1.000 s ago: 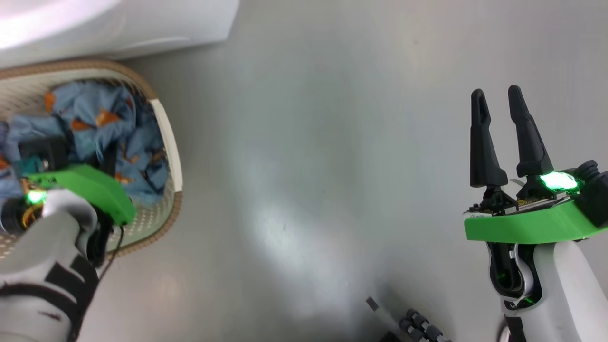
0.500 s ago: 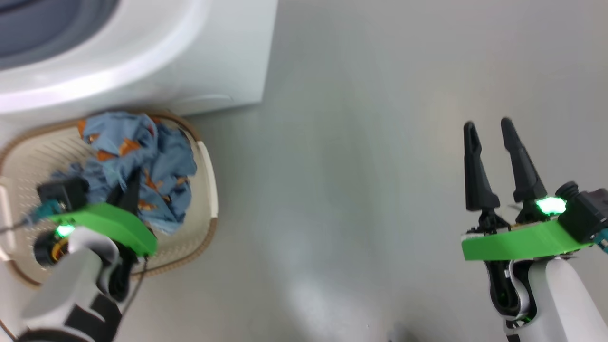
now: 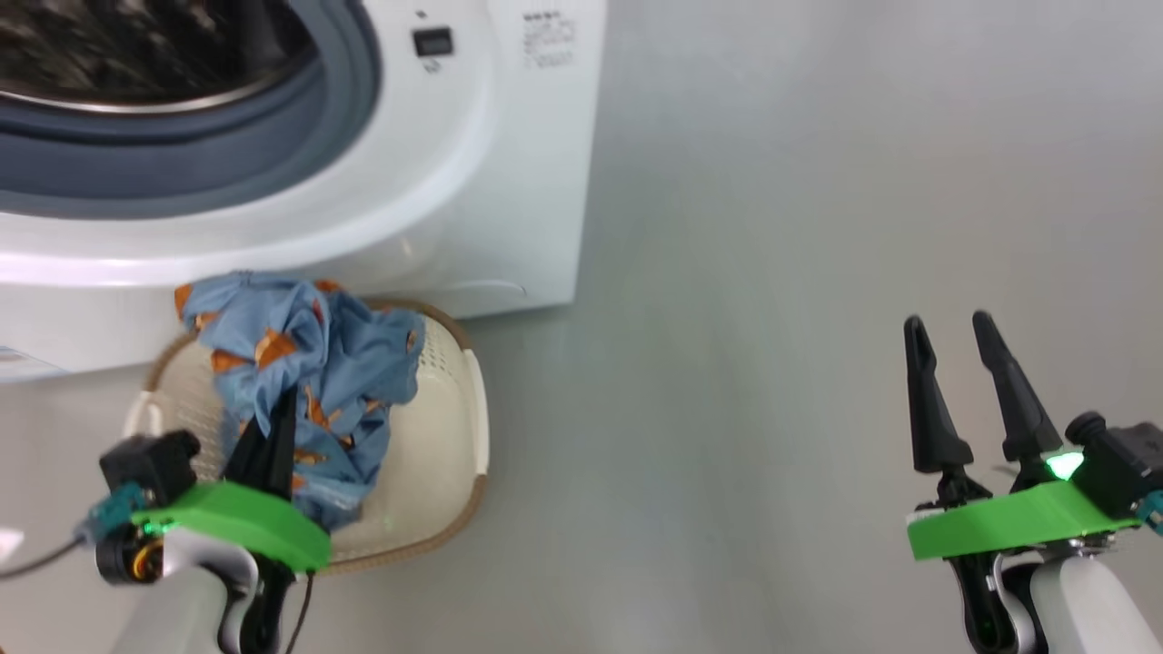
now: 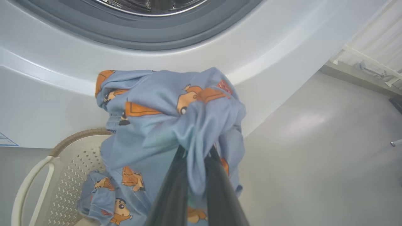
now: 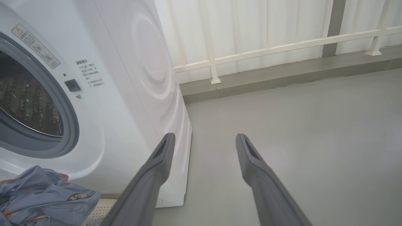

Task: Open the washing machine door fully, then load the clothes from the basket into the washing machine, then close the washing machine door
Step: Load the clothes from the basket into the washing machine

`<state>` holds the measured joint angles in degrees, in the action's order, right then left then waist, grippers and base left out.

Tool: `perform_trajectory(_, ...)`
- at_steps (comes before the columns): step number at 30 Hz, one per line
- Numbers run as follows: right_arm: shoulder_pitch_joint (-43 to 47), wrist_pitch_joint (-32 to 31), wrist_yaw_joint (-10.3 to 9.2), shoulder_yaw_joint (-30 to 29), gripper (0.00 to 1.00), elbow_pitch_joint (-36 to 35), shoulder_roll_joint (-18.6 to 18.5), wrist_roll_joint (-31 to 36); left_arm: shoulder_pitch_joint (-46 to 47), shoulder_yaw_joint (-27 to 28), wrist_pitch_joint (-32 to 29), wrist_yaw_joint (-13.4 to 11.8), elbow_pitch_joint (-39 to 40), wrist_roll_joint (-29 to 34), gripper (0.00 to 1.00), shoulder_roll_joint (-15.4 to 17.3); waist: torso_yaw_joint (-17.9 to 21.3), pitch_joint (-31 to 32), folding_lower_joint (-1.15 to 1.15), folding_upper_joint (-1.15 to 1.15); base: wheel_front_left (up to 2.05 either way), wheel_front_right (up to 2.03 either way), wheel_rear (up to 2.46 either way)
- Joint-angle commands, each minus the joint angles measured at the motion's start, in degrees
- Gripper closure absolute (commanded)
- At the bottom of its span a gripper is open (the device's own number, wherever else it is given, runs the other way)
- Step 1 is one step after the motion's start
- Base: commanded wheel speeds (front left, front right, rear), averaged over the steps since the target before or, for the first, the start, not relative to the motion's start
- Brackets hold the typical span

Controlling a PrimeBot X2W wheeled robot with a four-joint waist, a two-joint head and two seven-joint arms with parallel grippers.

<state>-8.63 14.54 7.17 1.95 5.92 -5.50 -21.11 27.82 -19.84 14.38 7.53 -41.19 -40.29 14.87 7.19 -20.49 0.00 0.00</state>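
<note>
Above the basket (image 3: 454, 427), your left gripper (image 3: 277, 418) is pinched tight on a bunch of the clothes (image 3: 309, 345), which hang just below the front of the washing machine (image 3: 491, 154). Your right gripper (image 3: 947, 323) stands wide apart and holds nothing, well off to the side over the floor (image 3: 772, 272). Watch the grip: it seems to bite only a small fold, so the fabric could slide out on the way up. A tail trails down into the basket and may snag its rim or drag it. The grey rubber ring (image 3: 273, 154) is the other risk: a low approach could catch cloth on its lip and leave a piece hanging outside the drum (image 3: 136, 54).
</note>
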Motion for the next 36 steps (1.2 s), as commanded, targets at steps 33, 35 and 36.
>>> perform_trajectory(33, 9.1, 0.5, 0.32, -2.0, 0.0, -0.1, -2.3, -0.4, -24.4, 19.5, 0.6, 0.0, 31.0, 15.3, 1.0, -4.0, -6.8, 14.3, 0.0, 0.0, 0.0, 0.0, 0.0)
perform_trajectory(35, 9.3, 0.5, 0.32, -2.2, 0.0, -0.3, -2.4, -0.4, -25.4, 20.1, 0.6, 0.0, 32.1, 15.6, 1.0, -4.5, -6.7, 14.3, 0.0, 0.0, 0.0, 0.0, 0.0)
perform_trajectory(36, 9.4, 0.5, 0.32, -2.3, 0.0, -0.3, -2.4, -0.4, -25.8, 20.4, 0.6, 0.0, 32.6, 15.8, 1.0, -4.8, -6.7, 14.3, 0.0, 0.0, 0.0, 0.0, 0.0)
